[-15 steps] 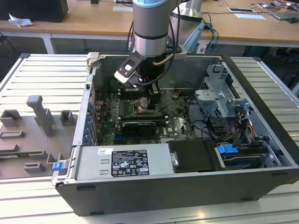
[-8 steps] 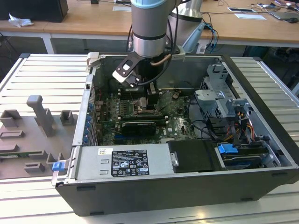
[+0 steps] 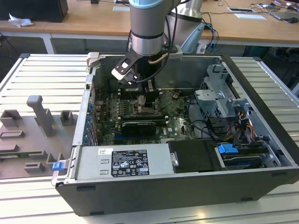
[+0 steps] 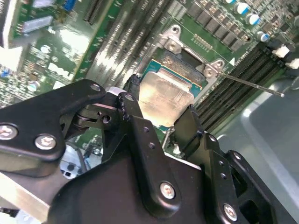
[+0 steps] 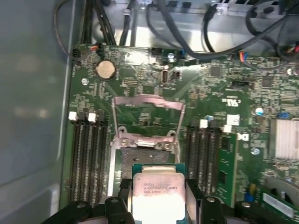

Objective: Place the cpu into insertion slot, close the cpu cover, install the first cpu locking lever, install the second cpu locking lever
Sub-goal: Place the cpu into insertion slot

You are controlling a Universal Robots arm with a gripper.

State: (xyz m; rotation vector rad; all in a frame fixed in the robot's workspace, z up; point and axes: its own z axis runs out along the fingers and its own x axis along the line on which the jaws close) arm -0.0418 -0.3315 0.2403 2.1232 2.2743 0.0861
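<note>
My gripper (image 5: 159, 195) is shut on the cpu (image 5: 158, 186), a pale metal-topped square chip with one black finger on each of two opposite edges. The cpu hangs just over the near part of the insertion slot (image 5: 140, 156), a dark square socket with a silvery rim in the green board. The cpu cover (image 5: 148, 99) stands swung open beyond the socket. In the second wrist view the cpu (image 4: 166, 93) sits between the fingers (image 4: 133, 100) above the socket rim (image 4: 205, 70), and a thin locking lever (image 4: 252, 84) sticks out sideways. In the exterior view the gripper (image 3: 142, 98) is low inside the computer case (image 3: 154, 200).
Black memory slots (image 5: 86, 154) flank the socket on both sides. Cables (image 5: 224, 42) run along the board's far edge. A power supply (image 3: 124, 163) and a drive cage (image 3: 219, 98) sit in the case. A grey fixture (image 3: 39, 114) stands on the table at the exterior view's left.
</note>
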